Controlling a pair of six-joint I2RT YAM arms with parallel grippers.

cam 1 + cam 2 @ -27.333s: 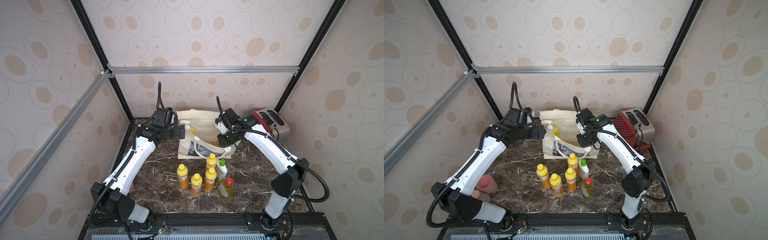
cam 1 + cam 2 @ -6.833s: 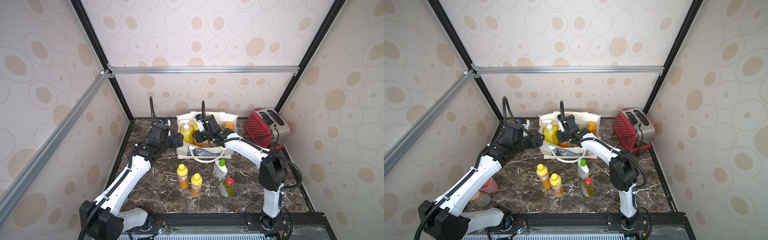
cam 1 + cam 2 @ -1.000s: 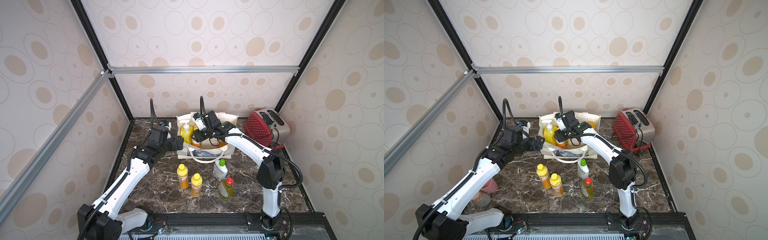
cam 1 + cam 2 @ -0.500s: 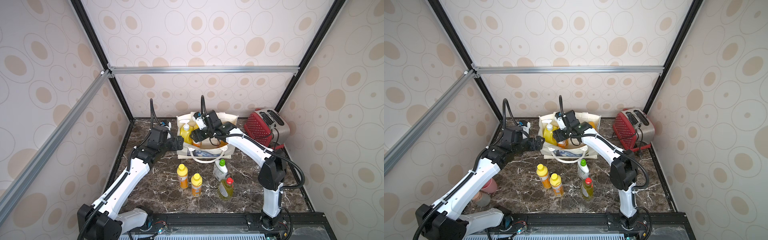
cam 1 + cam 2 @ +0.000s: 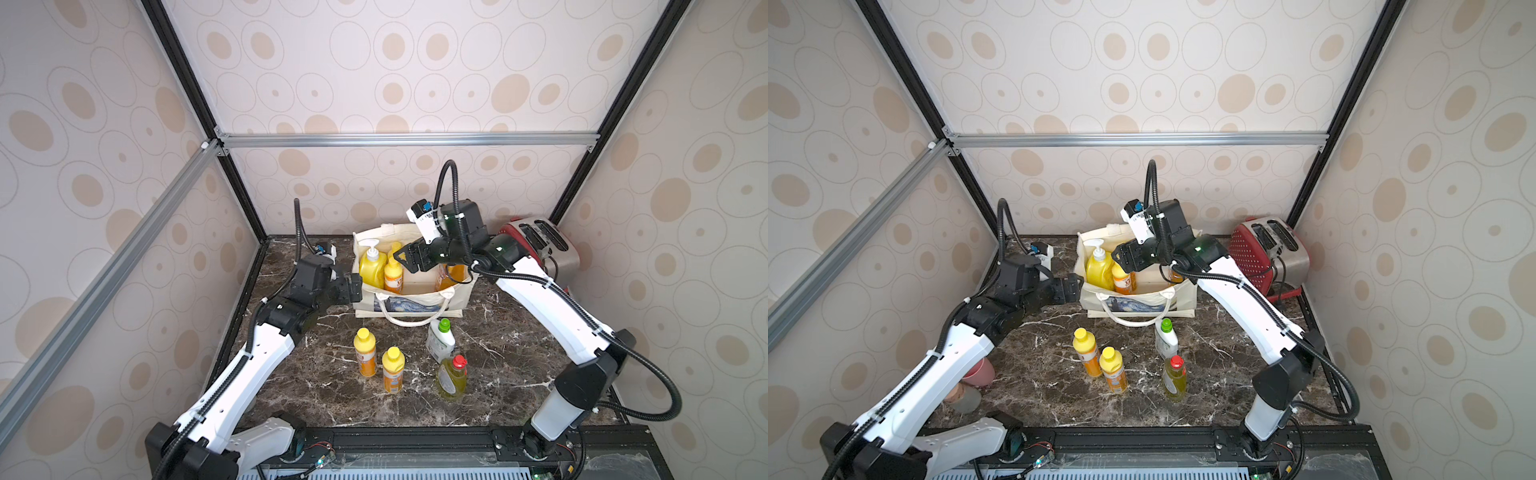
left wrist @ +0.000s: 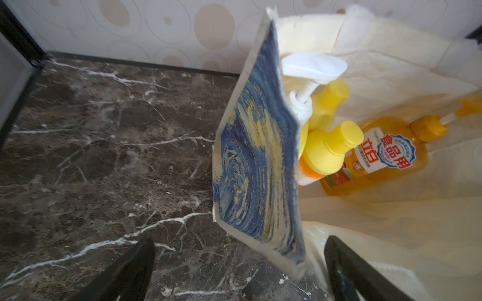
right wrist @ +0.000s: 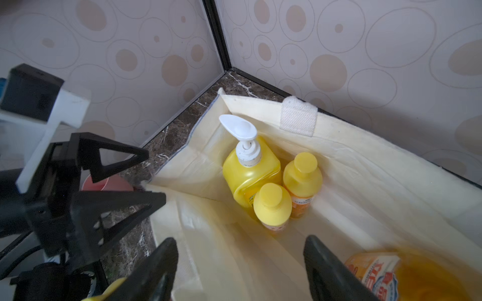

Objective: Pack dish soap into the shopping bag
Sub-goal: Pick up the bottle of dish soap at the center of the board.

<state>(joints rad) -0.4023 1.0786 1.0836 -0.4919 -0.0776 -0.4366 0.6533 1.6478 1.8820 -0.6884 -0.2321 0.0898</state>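
Canvas tote (image 7: 339, 146), four soap bottles (image 7: 250, 169) inside

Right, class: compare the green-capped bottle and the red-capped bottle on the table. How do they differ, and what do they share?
The green-capped bottle has a white body; the red-capped bottle has a yellow-green one. The green-capped bottle stands nearer the bag, by its rope handle; the red-capped bottle stands nearer the front edge. Both stand upright on the table, side by side, not yet packed.

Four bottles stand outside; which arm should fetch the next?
Probably right: the right gripper hangs open, empty, over the shopping bag, free for the green-capped bottle; the left gripper straddles the bag's edge.
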